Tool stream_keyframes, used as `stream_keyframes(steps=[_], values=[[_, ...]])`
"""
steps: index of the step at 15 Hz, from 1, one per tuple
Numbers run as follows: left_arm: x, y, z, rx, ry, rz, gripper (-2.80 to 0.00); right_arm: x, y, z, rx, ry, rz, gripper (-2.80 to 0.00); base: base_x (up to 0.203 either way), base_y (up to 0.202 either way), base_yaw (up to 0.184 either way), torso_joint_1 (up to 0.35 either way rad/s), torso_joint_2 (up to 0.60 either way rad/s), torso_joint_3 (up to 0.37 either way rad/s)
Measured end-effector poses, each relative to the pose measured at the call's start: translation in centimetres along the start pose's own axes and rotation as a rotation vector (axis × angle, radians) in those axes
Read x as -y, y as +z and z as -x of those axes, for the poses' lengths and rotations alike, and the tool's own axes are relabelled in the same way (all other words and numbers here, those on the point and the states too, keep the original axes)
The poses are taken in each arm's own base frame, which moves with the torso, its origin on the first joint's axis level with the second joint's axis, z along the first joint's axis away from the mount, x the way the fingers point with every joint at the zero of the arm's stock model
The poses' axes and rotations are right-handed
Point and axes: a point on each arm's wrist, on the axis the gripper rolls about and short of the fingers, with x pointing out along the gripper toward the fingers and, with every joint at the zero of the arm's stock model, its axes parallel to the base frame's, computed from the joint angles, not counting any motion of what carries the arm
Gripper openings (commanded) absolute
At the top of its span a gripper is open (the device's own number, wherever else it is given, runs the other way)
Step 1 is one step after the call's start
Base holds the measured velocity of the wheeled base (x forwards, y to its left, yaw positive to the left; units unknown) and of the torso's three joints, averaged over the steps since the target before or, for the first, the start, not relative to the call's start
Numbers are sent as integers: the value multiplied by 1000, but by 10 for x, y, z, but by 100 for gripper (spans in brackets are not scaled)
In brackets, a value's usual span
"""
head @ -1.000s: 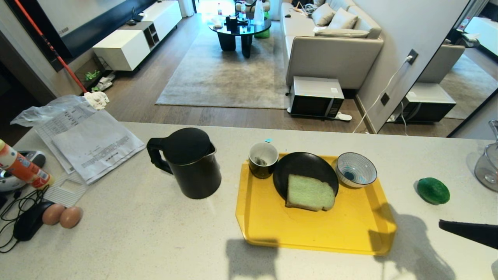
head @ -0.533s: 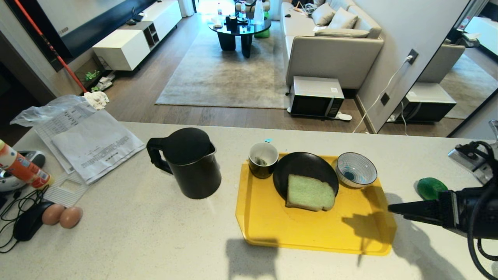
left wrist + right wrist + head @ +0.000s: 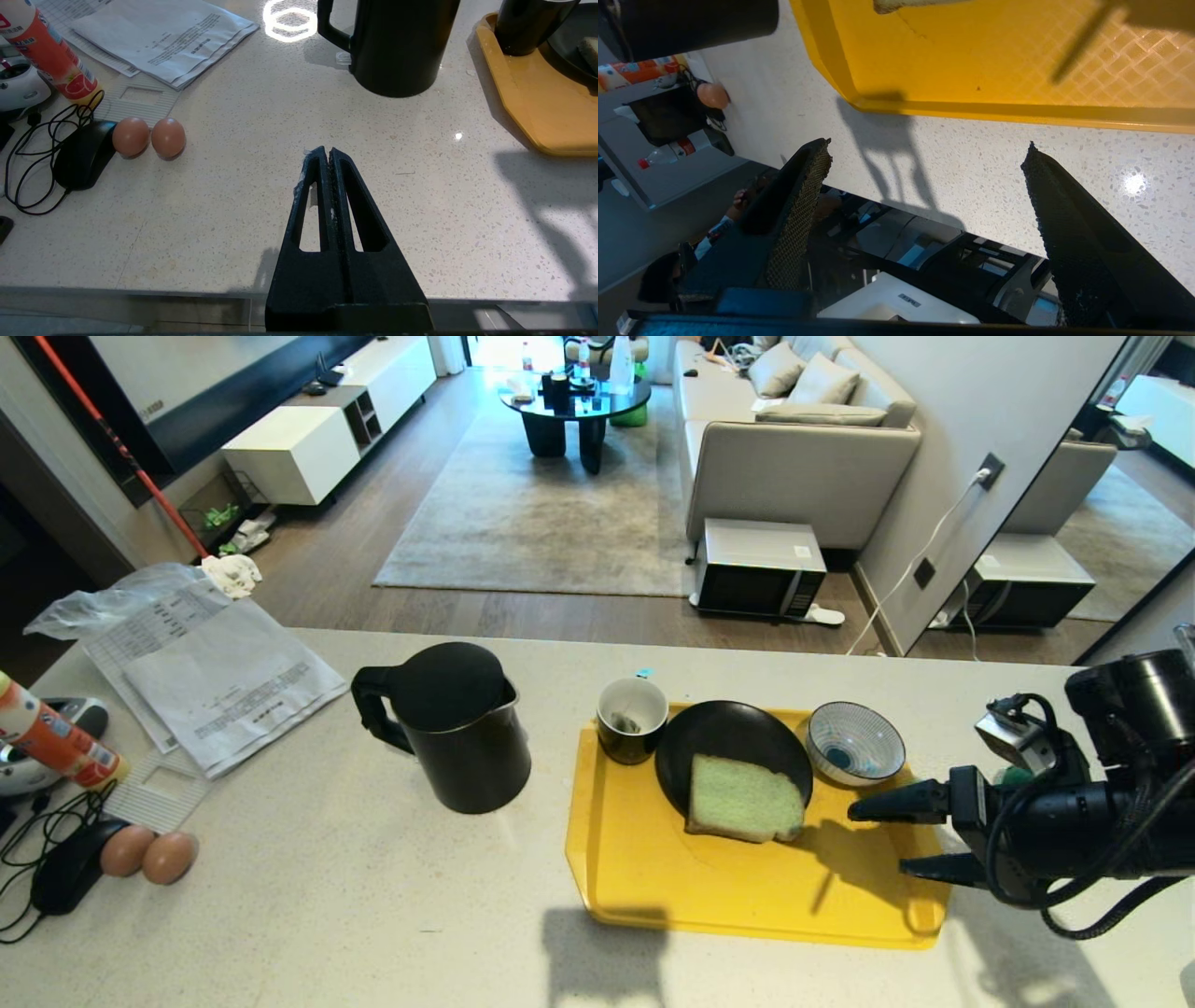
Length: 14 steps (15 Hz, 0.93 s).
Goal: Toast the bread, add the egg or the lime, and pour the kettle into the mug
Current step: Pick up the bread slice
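Pale speckled countertop (image 3: 327, 896) fills the lower half of the head view. On it, right of centre, a yellow tray (image 3: 709, 896); left of the tray, apart from it, the kettle (image 3: 448, 728), upright, lid on, handle toward the left of the frame. At upper left of the counter, a stack of printed papers (image 3: 224, 681). Entering from the right edge, the right arm (image 3: 1111, 821) reaches level toward the tray; the right gripper (image 3: 882, 840) stands with fingers spread apart and nothing between them, its tips above the tray's right edge, just right of the bread. On the tray's far half, a black plate (image 3: 719, 737) carries the bread (image 3: 744, 799), whose near edge overhangs the plate rim. At the tray's far-left corner, touching the plate, the mug (image 3: 631, 719), upright, tea bag inside. At the far-right corner, a blue-and-white striped bowl (image 3: 854, 743). The lime is mostly hidden behind the right arm, a green sliver (image 3: 1008, 775) showing beside the wrist. At lower left, two brown eggs (image 3: 149, 852) side by side, touching, next to a black mouse (image 3: 65, 877). In the left wrist view, the left gripper (image 3: 325, 151) hangs above bare counter, fingers pressed together, empty
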Motion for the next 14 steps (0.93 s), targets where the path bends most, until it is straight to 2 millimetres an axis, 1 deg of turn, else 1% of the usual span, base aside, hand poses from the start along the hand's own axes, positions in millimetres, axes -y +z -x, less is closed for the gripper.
stream_keyframes(steps=[3, 10, 14], values=[[0, 0, 0, 0, 0, 0, -280, 7, 1, -12, -35, -26, -31, 0, 0, 0, 0, 0, 0, 0], [0, 0, 0, 0, 0, 0, -280, 8, 8, -23, -31, -21, -38, 0, 0, 0, 0, 0, 0, 0], [0, 0, 0, 0, 0, 0, -280, 12, 14, -40, -31, -14, -75, 0, 0, 0, 0, 0, 0, 0]])
